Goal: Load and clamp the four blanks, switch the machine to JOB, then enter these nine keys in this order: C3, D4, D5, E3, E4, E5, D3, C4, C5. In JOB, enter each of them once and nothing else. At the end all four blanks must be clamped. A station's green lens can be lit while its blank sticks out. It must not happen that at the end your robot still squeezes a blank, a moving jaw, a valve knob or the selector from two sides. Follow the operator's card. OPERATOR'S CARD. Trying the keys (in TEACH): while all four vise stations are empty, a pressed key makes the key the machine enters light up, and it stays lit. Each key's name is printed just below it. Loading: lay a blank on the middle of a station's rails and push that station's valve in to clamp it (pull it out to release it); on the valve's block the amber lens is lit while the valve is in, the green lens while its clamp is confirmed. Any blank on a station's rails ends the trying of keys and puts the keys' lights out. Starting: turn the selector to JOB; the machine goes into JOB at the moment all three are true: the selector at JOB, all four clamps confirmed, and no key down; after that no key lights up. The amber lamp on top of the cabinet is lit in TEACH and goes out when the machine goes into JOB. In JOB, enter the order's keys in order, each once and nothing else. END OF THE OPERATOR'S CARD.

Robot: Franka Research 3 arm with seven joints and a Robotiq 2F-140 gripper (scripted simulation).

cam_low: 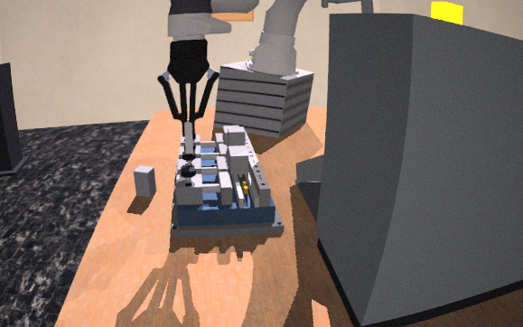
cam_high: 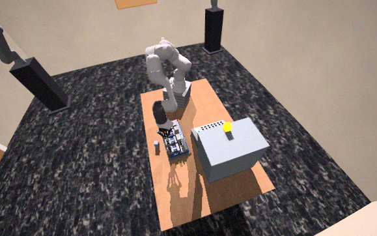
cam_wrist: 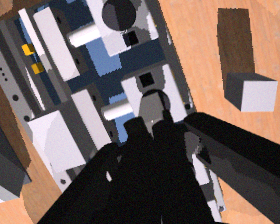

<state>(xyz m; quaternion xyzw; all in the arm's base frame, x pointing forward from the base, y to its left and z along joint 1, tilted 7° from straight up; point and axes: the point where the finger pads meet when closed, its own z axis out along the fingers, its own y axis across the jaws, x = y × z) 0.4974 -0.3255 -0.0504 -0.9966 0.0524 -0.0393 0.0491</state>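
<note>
The big grey cabinet (cam_high: 236, 141) (cam_low: 368, 135) (cam_wrist: 6, 167) stands beside the clamp bench (cam_high: 189, 154) (cam_low: 226, 217) (cam_wrist: 141, 55), where a pale block (cam_high: 178, 138) (cam_low: 238, 163) (cam_wrist: 58, 142) sits. The pincer (cam_high: 165, 132) (cam_low: 189, 135) (cam_wrist: 154, 109) is pinched narrow and holds nothing, its tip at a round black knob (cam_low: 189, 156) (cam_wrist: 162, 99); I can't tell if they touch. Another block (cam_high: 156, 143) (cam_low: 144, 181) (cam_wrist: 259, 95) stands upright on the table (cam_high: 171, 212) (cam_low: 107, 248) (cam_wrist: 211, 65), apart from the bench. The yellow lamp (cam_high: 227, 126) (cam_low: 446, 13) glows on the cabinet.

Wooden desk (cam_high: 168, 202) (cam_low: 107, 253) (cam_wrist: 201, 30), center of the top view, carrying a clamping fixture (cam_high: 181, 156) (cam_low: 226, 229) (cam_wrist: 21, 107), small gray block (cam_high: 156, 143) (cam_low: 144, 182) (cam_wrist: 259, 95), large cabinet (cam_high: 236, 140) (cam_low: 368, 158), and robot base (cam_high: 185, 99) (cam_low: 251, 101).
</note>
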